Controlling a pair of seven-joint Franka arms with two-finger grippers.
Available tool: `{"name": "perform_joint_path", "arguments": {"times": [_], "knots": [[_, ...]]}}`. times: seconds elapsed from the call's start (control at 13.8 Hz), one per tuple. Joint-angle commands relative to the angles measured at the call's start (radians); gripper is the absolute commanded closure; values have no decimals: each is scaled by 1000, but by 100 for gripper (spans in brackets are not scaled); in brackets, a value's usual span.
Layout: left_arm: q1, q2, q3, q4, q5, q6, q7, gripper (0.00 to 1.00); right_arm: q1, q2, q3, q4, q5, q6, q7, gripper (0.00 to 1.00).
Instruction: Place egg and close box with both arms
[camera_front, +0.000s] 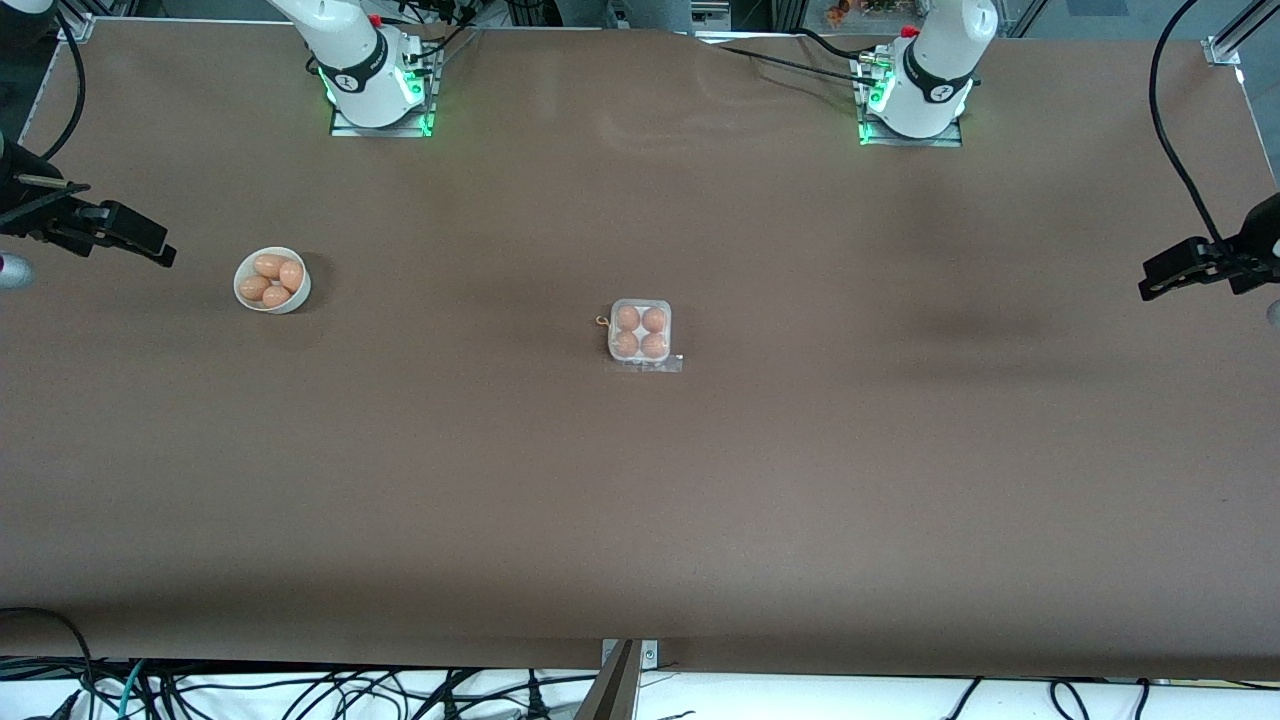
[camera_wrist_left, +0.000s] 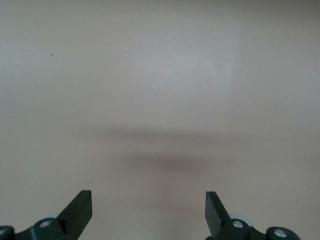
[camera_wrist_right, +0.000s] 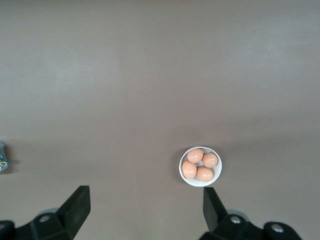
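Gaping empty, both black tools flank the square clear-plastic box cupping four smooth eggs.

Bench: plain matte brown, no pattern. Box: clear plastic over a white tray, holding four orange-brown eggs; round bowl toward the right arm's end is white, with four more orange-brown eggs. Both arms are white with black bands, green lights at their bases, and black fingers.
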Motion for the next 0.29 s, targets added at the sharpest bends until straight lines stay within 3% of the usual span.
{"name": "perform_joint_path", "arguments": {"times": [0.0, 0.22], "knots": [[13, -26, -10, -28, -15, 13, 19, 0, -15, -1, 15, 10, -11, 1, 1, 0], [29, -24, -12, -24, -15, 11, 24, 0, -15, -1, 15, 10, -11, 1, 1, 0]]}}
